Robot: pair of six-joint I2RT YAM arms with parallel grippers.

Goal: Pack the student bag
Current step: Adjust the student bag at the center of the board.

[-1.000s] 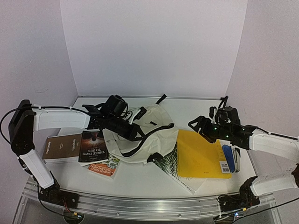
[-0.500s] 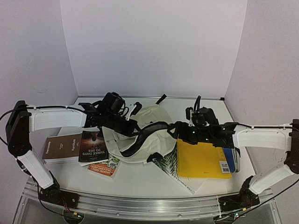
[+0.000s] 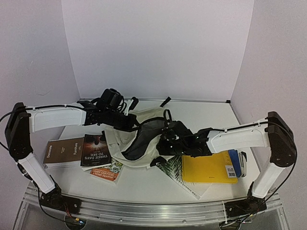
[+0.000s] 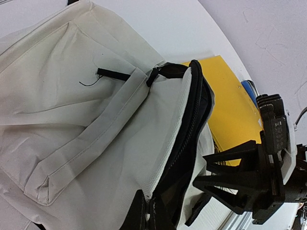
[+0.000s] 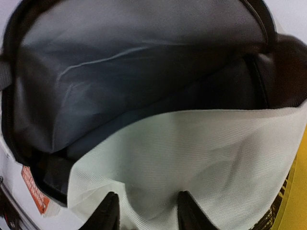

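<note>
Right gripper (image 5: 146,207) hangs with its two fingers spread and nothing between them, just over the near cream flap of the student bag (image 3: 117,143), facing its grey lining. Left gripper (image 3: 128,123) is pinched on the bag's black zipper rim, holding the mouth agape. That bag lies mid-table between a dark book (image 3: 96,149) and a yellow folder (image 3: 207,167).

White table (image 3: 206,112) — cream student bag (image 3: 117,141) mid-table, brown book (image 3: 63,152) and dark book (image 3: 95,151) left, yellow folder (image 3: 206,166) right
</note>
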